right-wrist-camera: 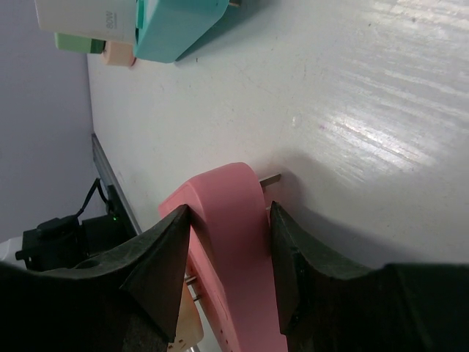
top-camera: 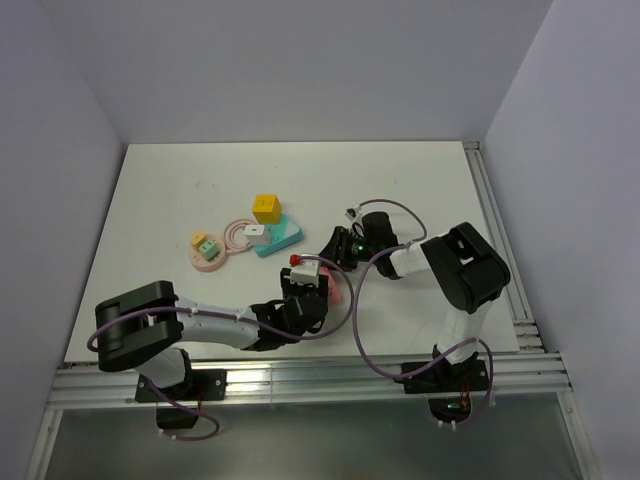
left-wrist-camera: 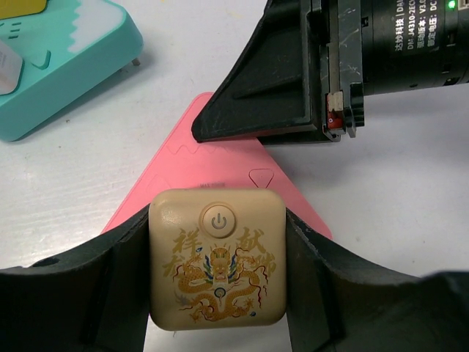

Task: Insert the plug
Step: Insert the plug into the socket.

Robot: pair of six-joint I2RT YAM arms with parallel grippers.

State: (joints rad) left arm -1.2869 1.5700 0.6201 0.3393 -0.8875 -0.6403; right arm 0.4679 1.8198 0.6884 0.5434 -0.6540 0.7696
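Left gripper (left-wrist-camera: 218,246) is clamped on the cream block (left-wrist-camera: 218,297); right gripper (right-wrist-camera: 229,257) pinches the pink wedge (right-wrist-camera: 223,209). You find the plug (top-camera: 211,246) in the left gripper, right up against the wedge.

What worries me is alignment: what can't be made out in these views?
- Plug prongs: top view, too small to see.
- Cream block underside, and whether it touches what lies below: left wrist view, hidden by the block itself and the left fingers.
- Pink piece lower end: right wrist view, cut off by the bottom edge and flanked by the right fingers.
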